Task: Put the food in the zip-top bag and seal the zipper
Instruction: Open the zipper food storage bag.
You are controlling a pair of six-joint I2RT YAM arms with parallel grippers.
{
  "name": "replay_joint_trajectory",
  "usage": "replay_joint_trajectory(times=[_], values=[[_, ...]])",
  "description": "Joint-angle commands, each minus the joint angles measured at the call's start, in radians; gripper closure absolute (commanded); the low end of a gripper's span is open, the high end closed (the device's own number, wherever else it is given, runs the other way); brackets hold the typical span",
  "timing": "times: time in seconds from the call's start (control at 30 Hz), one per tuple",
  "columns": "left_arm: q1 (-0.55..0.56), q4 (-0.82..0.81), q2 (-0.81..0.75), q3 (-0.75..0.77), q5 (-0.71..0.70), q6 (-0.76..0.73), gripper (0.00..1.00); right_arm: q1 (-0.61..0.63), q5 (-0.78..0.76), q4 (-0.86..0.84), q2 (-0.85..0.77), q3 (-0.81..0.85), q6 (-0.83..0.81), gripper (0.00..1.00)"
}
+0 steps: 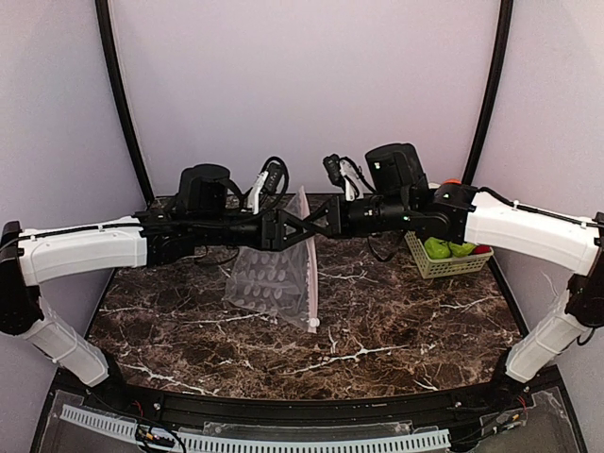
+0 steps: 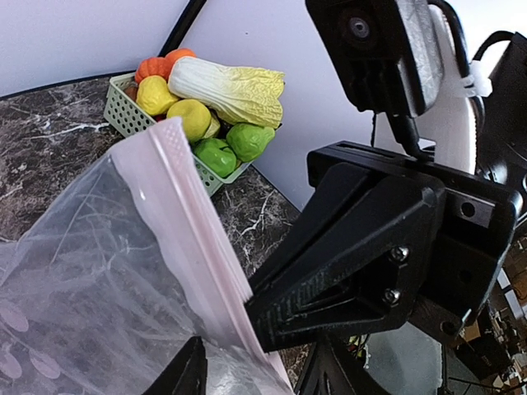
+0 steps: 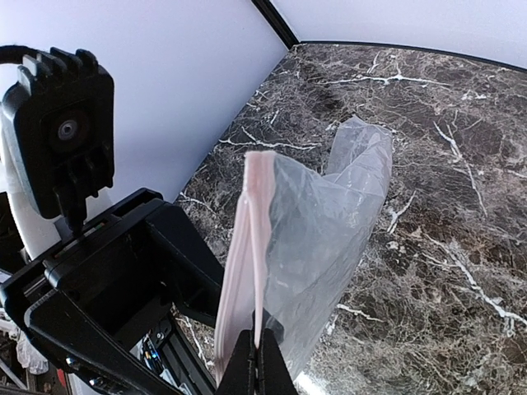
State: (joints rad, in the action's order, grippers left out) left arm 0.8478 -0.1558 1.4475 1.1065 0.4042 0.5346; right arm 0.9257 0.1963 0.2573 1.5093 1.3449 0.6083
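Observation:
The zip-top bag [image 1: 269, 278] hangs upright over the table's middle, its lower part hanging above the marble. Its pink zipper [image 1: 305, 255] runs down the right edge, with the slider tab [image 1: 313, 324] at the bottom. My right gripper [image 3: 257, 354] is shut on the zipper strip [image 3: 251, 247] near its top. My left gripper [image 2: 259, 374] is open, with one finger on each side of the bag edge [image 2: 189, 222]. The two grippers meet tip to tip [image 1: 302, 226]. The food lies in the basket: cabbage [image 2: 235, 86], green bell peppers [image 2: 247, 140], lemon [image 2: 156, 93], tomato [image 2: 152, 66].
The pale green mesh basket [image 1: 448, 269] stands at the far right of the marble table, close to the right arm's forearm. Black frame posts rise at the back left [image 1: 118, 85] and back right [image 1: 491, 85]. White walls close in the back and sides.

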Motion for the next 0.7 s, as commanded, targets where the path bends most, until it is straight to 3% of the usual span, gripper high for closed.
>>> replay_joint_trajectory(times=[0.0, 0.27, 0.57, 0.67], values=[[0.021, 0.134, 0.018, 0.067, -0.095, -0.056, 0.56, 0.01, -0.039, -0.028, -0.011, 0.014, 0.007, 1.0], [0.038, 0.278, 0.034, 0.094, -0.216, -0.081, 0.72, 0.01, -0.1, -0.004, -0.027, -0.011, 0.018, 1.0], [0.045, 0.354, 0.012, 0.082, -0.342, -0.076, 0.78, 0.01, -0.157, 0.016, -0.034, -0.025, 0.028, 1.0], [0.045, 0.325, 0.012, 0.079, -0.299, -0.075, 0.79, 0.01, -0.156, 0.016, -0.029, -0.027, 0.031, 1.0]])
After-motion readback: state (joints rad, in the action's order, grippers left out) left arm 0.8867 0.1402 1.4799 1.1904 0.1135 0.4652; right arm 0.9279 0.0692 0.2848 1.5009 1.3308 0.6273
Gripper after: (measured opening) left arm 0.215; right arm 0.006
